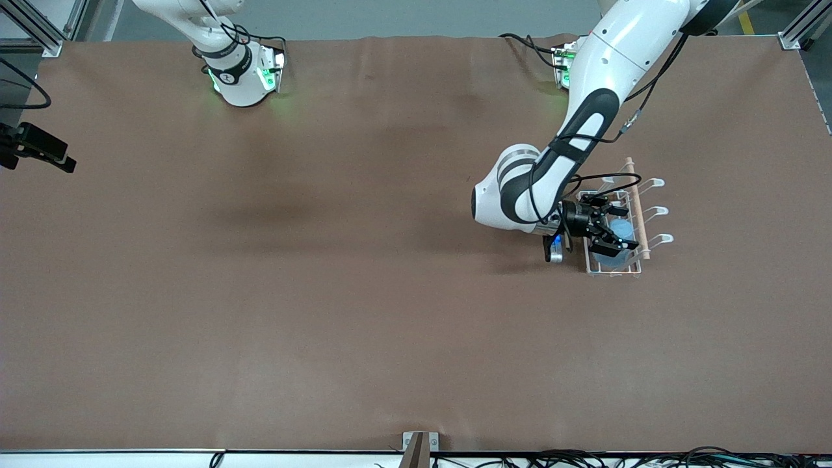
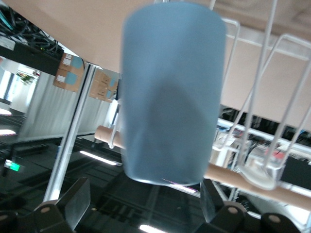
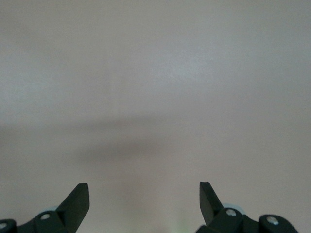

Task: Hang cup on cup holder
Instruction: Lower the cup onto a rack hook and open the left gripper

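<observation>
Reaching over the cup holder (image 1: 614,266), my left hand (image 1: 614,227) hangs with its fingers (image 1: 610,247) spread apart, one on each side of the cup (image 1: 621,231) and not closed on it. In the left wrist view the cup (image 2: 172,92) fills the middle, light blue and smooth, its side toward the camera, with my fingertips (image 2: 75,204) standing clear of its sides. It sits on the row of prongs on the right arm's side of the wooden rod (image 1: 637,208); I cannot see inside it. White wire loops (image 2: 265,97) of the cup holder rise just beside the cup, and the rod (image 2: 228,174) runs across past it. The rack stands on the brown surface (image 1: 325,292) toward the left arm's end. My right hand (image 3: 144,201) waits over bare surface, its fingers wide apart with nothing between them.
</observation>
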You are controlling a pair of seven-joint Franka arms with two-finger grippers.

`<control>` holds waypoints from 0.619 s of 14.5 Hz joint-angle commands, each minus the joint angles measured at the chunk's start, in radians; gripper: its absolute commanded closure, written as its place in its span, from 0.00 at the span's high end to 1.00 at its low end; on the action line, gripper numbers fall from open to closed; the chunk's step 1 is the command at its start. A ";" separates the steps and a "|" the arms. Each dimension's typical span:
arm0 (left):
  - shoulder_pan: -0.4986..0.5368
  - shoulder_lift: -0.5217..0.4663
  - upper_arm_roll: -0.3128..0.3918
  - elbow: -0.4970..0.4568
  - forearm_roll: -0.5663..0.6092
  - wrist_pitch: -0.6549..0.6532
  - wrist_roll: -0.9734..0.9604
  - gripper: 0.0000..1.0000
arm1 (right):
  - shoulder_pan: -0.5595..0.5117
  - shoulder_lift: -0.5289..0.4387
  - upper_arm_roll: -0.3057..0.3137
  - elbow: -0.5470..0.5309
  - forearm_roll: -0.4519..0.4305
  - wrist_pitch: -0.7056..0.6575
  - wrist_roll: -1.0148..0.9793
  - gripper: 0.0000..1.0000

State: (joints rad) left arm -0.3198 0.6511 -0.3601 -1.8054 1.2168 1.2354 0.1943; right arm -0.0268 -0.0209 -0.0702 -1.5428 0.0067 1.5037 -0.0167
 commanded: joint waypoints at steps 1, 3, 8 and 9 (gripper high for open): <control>0.033 -0.025 -0.011 0.073 -0.090 0.013 -0.048 1.00 | 0.022 0.004 -0.002 0.009 0.003 -0.003 0.008 1.00; 0.053 -0.045 -0.014 0.193 -0.227 0.013 -0.076 1.00 | 0.036 0.004 -0.002 0.013 -0.013 0.004 0.006 1.00; 0.051 -0.054 -0.011 0.518 -0.445 0.010 -0.186 1.00 | 0.039 0.004 -0.002 0.033 -0.007 -0.002 0.007 1.00; 0.068 -0.073 -0.011 0.547 -0.514 0.010 -0.197 1.00 | 0.039 0.003 -0.002 0.036 -0.007 -0.003 0.009 1.00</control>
State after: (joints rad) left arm -0.2760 0.5823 -0.3631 -1.3435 0.7946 1.2534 0.0381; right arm -0.0006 -0.0193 -0.0669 -1.5226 0.0044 1.5071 -0.0170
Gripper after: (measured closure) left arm 0.000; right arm 0.000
